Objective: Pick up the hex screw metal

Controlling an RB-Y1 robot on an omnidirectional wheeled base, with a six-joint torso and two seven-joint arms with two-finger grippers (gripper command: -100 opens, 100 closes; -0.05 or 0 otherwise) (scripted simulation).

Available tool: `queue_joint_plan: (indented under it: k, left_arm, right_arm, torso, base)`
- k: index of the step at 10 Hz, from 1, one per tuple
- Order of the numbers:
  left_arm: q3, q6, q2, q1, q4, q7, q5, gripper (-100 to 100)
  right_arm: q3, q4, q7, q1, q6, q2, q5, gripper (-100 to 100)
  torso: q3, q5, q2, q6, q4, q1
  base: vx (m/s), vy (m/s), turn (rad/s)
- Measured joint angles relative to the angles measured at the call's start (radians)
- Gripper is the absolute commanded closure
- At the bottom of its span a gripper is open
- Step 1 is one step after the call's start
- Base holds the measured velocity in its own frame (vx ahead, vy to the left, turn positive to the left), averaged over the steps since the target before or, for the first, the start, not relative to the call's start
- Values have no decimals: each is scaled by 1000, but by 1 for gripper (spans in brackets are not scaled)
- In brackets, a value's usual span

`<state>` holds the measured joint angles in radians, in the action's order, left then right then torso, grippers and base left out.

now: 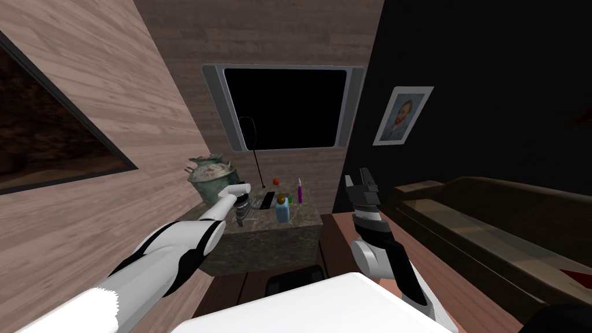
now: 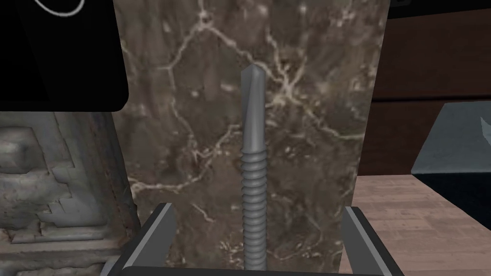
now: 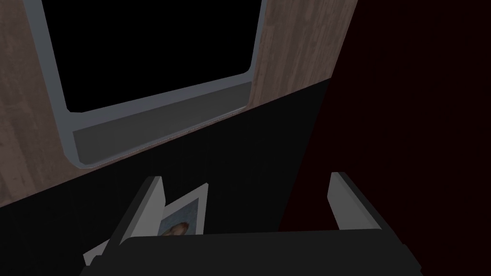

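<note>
On the stand (image 1: 272,234), the hex screw (image 2: 253,143) lies between the spread fingers of my left gripper (image 2: 257,210), an urn (image 1: 211,176) behind it to the left, a bottle (image 1: 282,211) to its right, my right gripper (image 1: 357,177) beyond the stand's right edge.

Grey screw (image 2: 254,182) on brown marbled top (image 2: 311,96), centred between left tool's (image 2: 259,210) spread fingers, tip pointing away.

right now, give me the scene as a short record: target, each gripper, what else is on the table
target: grey screw, lying flat on the marble table
left gripper: open, one finger each side of the screw, not touching it
right gripper: open, held up to the right of the table, empty
also on table: blue bottle
</note>
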<state>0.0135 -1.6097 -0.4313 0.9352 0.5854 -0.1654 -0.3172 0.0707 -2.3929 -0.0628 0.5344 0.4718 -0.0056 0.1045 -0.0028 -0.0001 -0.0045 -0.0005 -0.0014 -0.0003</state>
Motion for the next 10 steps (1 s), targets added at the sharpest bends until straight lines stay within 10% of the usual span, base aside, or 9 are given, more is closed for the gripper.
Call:
queue_joint_plan:
  k: [1,2,5,6,10]
  left_arm:
    - [0,-6,0,-1,2,1,0,0]
    - [0,-5,0,-1,1,1,0,-100]
    - [0,43,14,-23,-23,0,7,-100]
    - [0,48,14,-23,-25,-1,7,100]
    - [0,46,14,-23,-25,-1,7,100]
  right_arm:
    - [0,0,0,0,0,0,0,0]
    - [0,0,0,0,0,0,0,0]
    - [0,0,0,0,0,0,0,0]
    - [0,0,0,0,0,0,0,0]
    - [0,0,0,0,0,0,0,0]
  torso:
    - [1,0,2,0,0,0]
    - [2,0,3,0,1,1]
    - [2,0,4,0,1,2]
    - [2,0,4,0,1,1]
    - [1,1,2,0,0,2]
  base:
    - [0,0,0]
    - [6,6,-9]
    - [4,12,-5]
    - [0,0,0]
    - [0,0,0]
